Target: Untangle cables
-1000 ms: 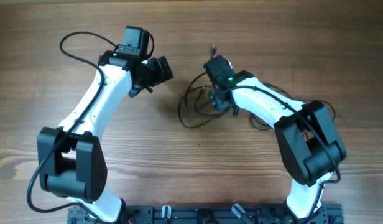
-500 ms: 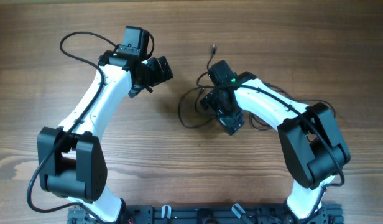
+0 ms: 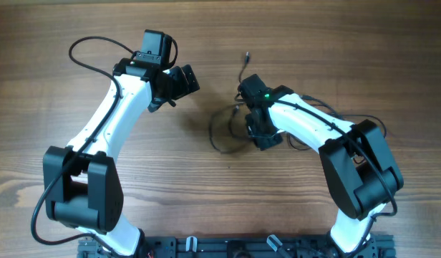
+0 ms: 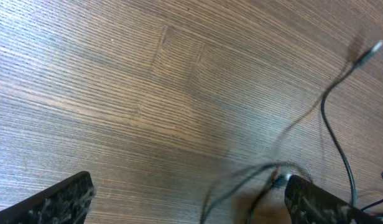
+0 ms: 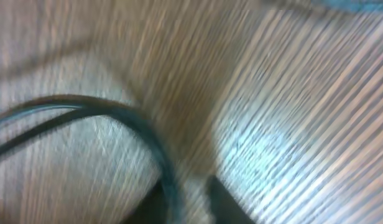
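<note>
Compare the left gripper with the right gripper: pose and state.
The left gripper hangs over bare wood, apart from the cables; the right gripper is down at the bundle. The left gripper's fingers stand wide open; the right gripper's own view is too blurred to tell open from shut. Both are black, on white arms.

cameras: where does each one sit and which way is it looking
overhead: fixed above the table, looking straight down; left arm and right arm show, cables between them.
left wrist: on the left arm, looking down at the wood past its own wide-apart jaws; cables at right.
right wrist: close over the table, blurred; one cable curves across, jaws unclear.
shared: overhead and left wrist both show the loose plug end.
</note>
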